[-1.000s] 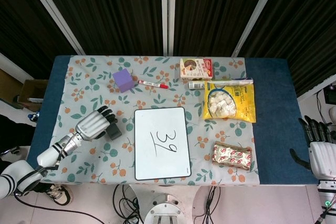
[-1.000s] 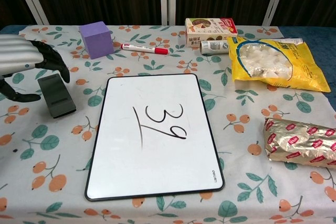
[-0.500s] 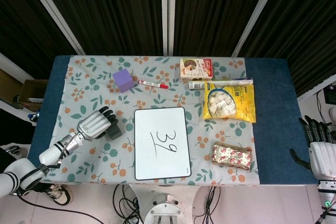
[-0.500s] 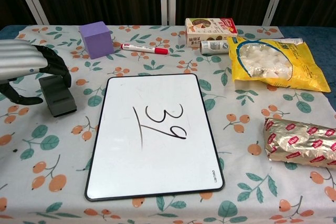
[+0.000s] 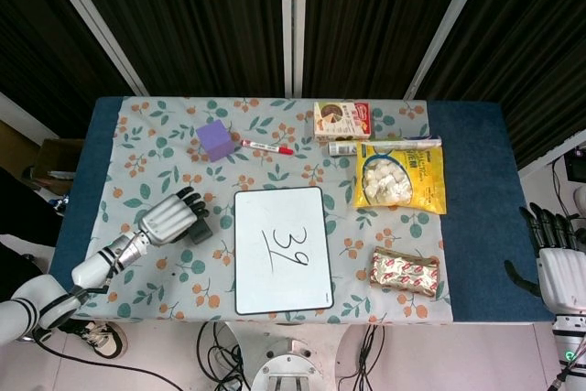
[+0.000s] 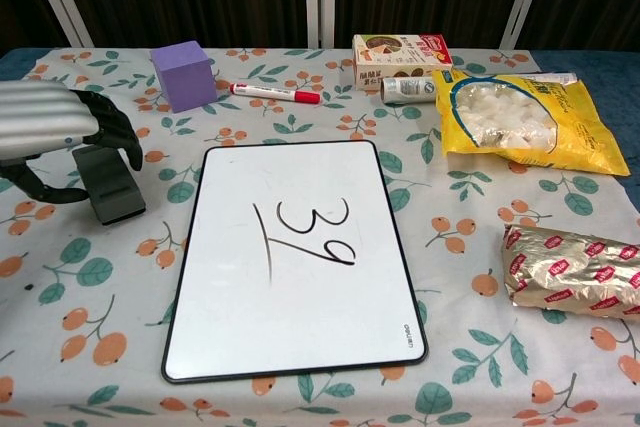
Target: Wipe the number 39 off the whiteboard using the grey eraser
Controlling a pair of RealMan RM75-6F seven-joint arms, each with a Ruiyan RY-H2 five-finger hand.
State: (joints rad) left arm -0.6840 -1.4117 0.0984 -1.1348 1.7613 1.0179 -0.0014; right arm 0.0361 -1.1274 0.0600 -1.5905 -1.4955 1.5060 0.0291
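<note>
My left hand (image 5: 170, 218) hovers over the dark grey rectangular eraser (image 6: 110, 183), fingers (image 6: 118, 130) curled down across its top edge w/ the thumb on the near side; in the chest view the fingertips overlap the eraser's far end, but I can't tell if they actually grip it or only hang above it. The eraser lies flat on the floral cloth-covered counter (image 5: 137, 162), just left of the white rectangular whiteboard w/ black rim (image 5: 282, 249), not touching it. The handwritten number 39 (image 6: 313, 232) is on the board in black marker, w/ a slanted stroke at its left.

My right hand (image 5: 558, 267) is well apart from all this, off the counter's right edge, fingers spread & pointing up, holding nothing.

Far side of the counter: a purple cube (image 6: 183, 75), then a red-and-white marker pen (image 6: 275, 93) beside it. Further right, a small printed snack box (image 6: 401, 53) w/ a white tube (image 6: 408, 89) just in front. A yellow plastic bag of white pieces (image 6: 525, 122) lies right of the board, and a shiny gold-and-red foil packet (image 6: 573, 271) sits nearer, at the right edge.
</note>
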